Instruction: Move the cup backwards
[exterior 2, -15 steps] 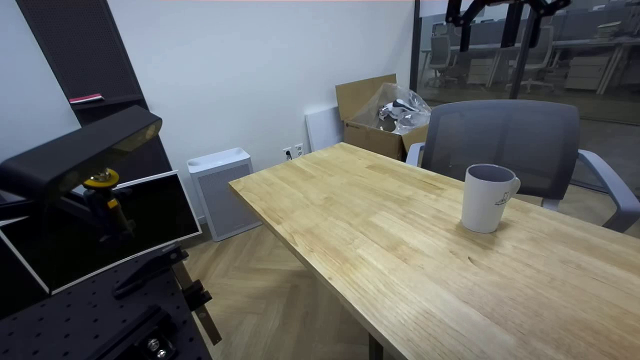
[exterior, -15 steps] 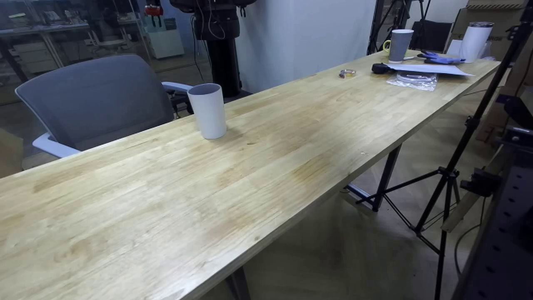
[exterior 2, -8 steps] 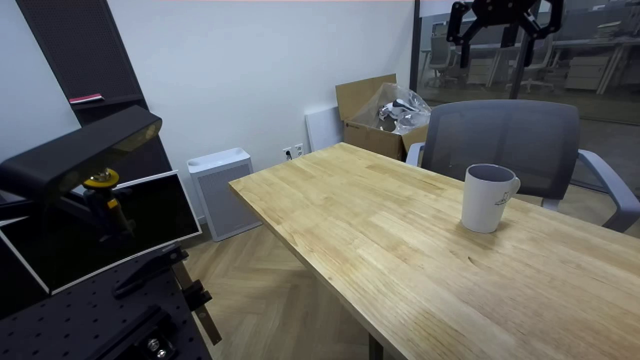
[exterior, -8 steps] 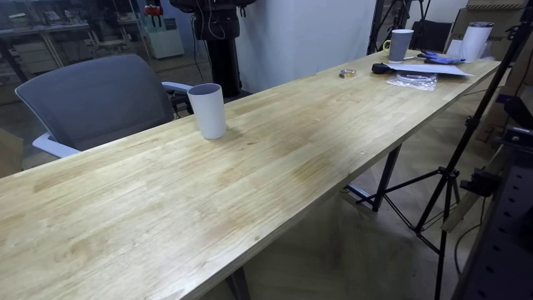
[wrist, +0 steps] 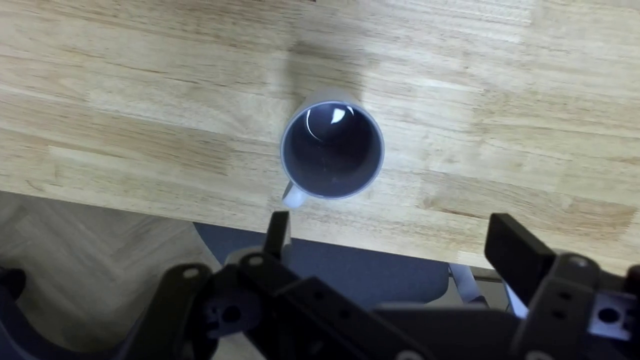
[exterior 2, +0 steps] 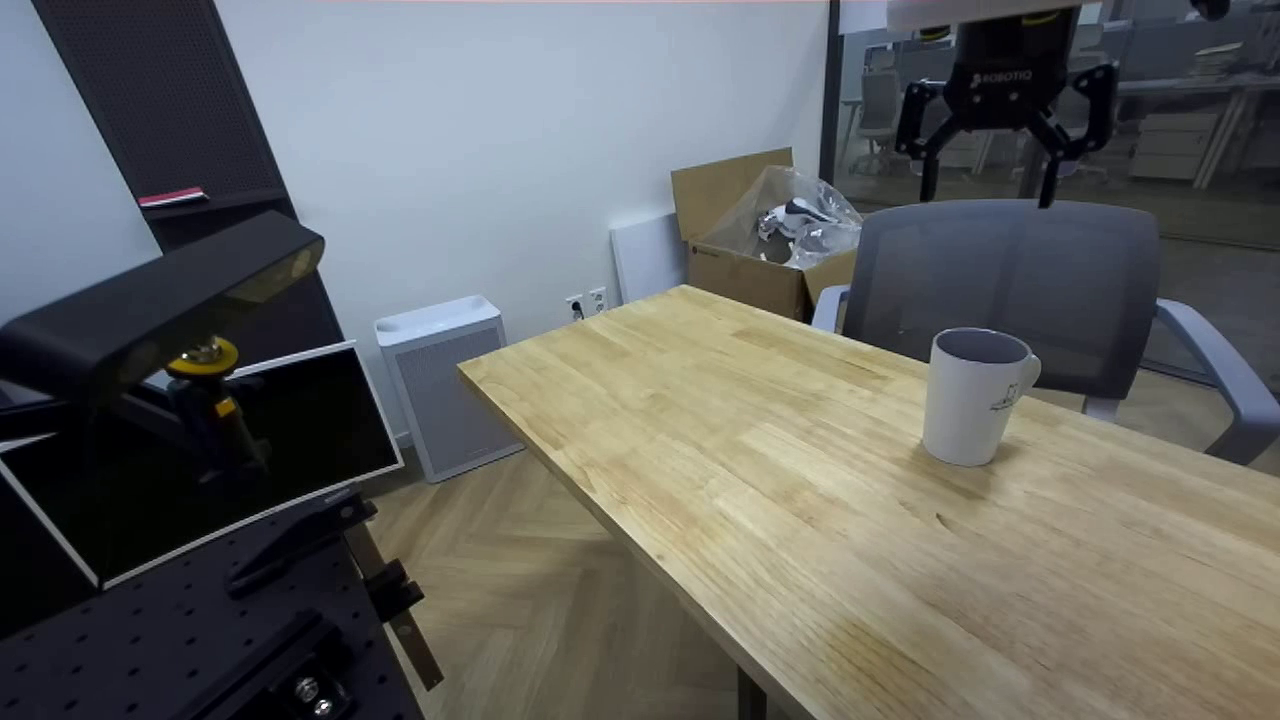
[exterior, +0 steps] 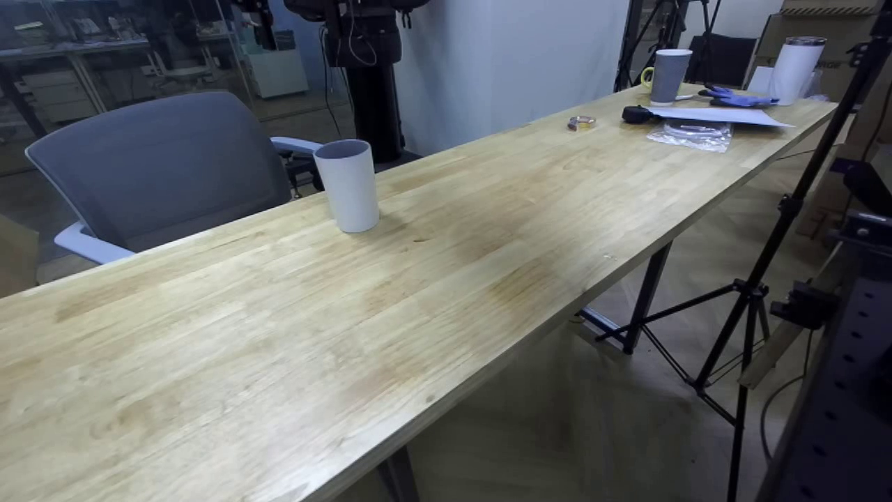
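The cup is white, slightly tapered, with a dark interior. It stands upright on the wooden table, close to the edge by the chair. In an exterior view the cup shows a small handle and a printed mark. In that view my gripper hangs above the cup, pointing down, with fingers spread and nothing between them. In the wrist view the cup is seen from above, its handle towards the left finger. My gripper is open there, its fingertips over the table edge, apart from the cup.
A grey mesh chair stands against the table edge by the cup. At the table's far end are a grey cup, a white tumbler, papers and a tape roll. A black tripod stands alongside.
My gripper has come down from the top edge of an exterior view, still open. A dark part of it has come into the top left of an exterior view. The cup has not moved.
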